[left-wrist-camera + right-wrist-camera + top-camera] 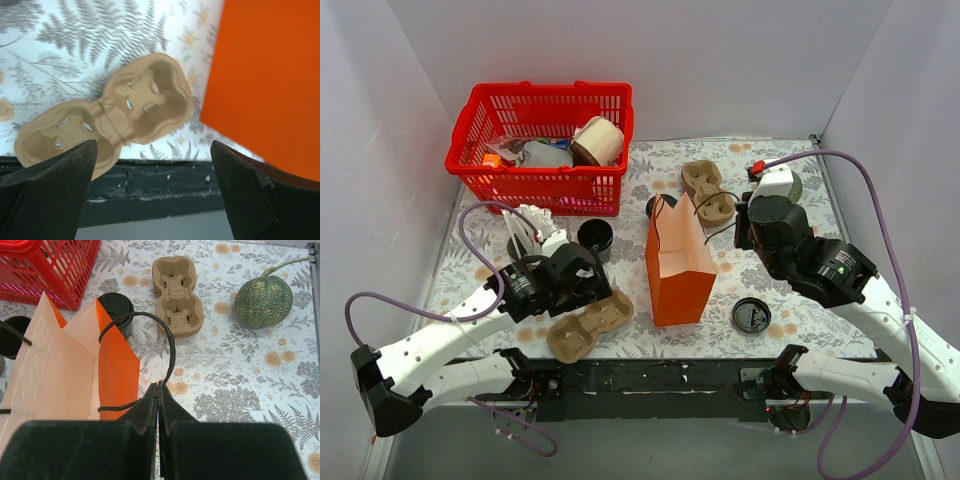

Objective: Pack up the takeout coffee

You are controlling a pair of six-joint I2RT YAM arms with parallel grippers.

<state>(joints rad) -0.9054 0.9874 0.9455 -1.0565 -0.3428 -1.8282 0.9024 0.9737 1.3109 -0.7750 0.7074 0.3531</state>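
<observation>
The worktop [790, 290] is white with grey ferns and tan flowers. The bag [678, 270] is orange, pale inside, black-handled. The basket [535, 190] at 11 o'clock is red, the carriers [588, 326] brown, the melon [263, 301] green with pale netting. The coffee [595, 238] and lid [751, 315] are black.

The bag [678, 265] stands in the middle before me, with a carrier [588, 328] just left of its near end and a lid [751, 315] to its right. Left of the bag sits the cup [595, 238], beside the stick cup [525, 235], with the basket [542, 140] behind them. Behind the bag are a second cup [660, 207] and a second carrier [708, 193], the melon [263, 301] further right.
</observation>
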